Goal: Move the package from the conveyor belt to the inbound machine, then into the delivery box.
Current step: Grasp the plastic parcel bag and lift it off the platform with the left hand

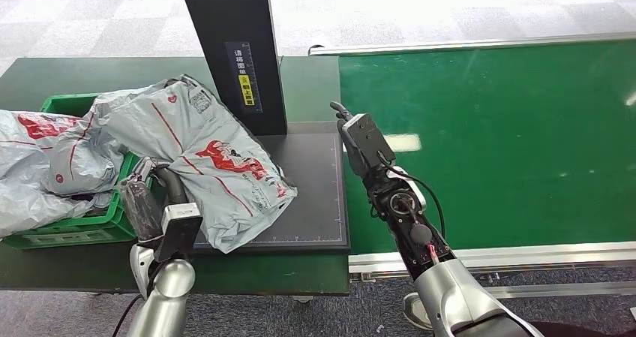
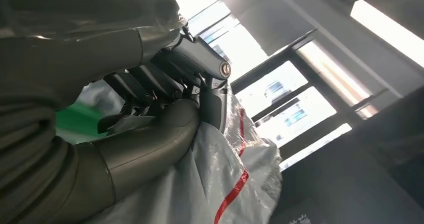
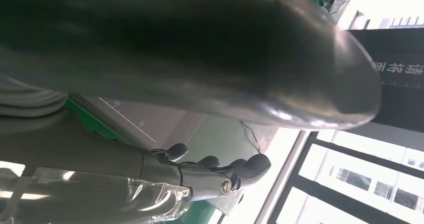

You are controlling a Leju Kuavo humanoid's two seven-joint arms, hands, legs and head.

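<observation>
The package (image 1: 217, 168), a grey plastic mailer bag with red print, is held up in the left hand at the centre-left of the head view, above the black platform of the inbound machine (image 1: 315, 179), with its left end above the rim of the green delivery box (image 1: 64, 236) at the lower left, where other grey bags (image 1: 37, 164) are already heaped. Largest in the frame is the green conveyor belt (image 1: 487, 142) filling the right half, then the dark counter (image 1: 90, 74) carrying the machine and the box, then the machine's black upright post (image 1: 232, 44) at top centre. The left robot hand (image 1: 142, 194) sits at the lower left, at the bag's near-left edge; in the left wrist view its fingers (image 2: 150, 84) and thumb are closed on the crumpled plastic, so I judge it is gripping the package. The right robot hand (image 1: 360, 138) hovers at centre, just right of the platform's edge, apart from the bag; in the right wrist view its fingers (image 3: 220, 164) are lightly curled around nothing, so it looks unclenched and empty. The risks from here: the slick film may slip from a pinch that catches only an edge, the limp bag may drag or snag on the platform corner or the box rim, and with the box already piled high it may slide off the heap onto the counter.
</observation>
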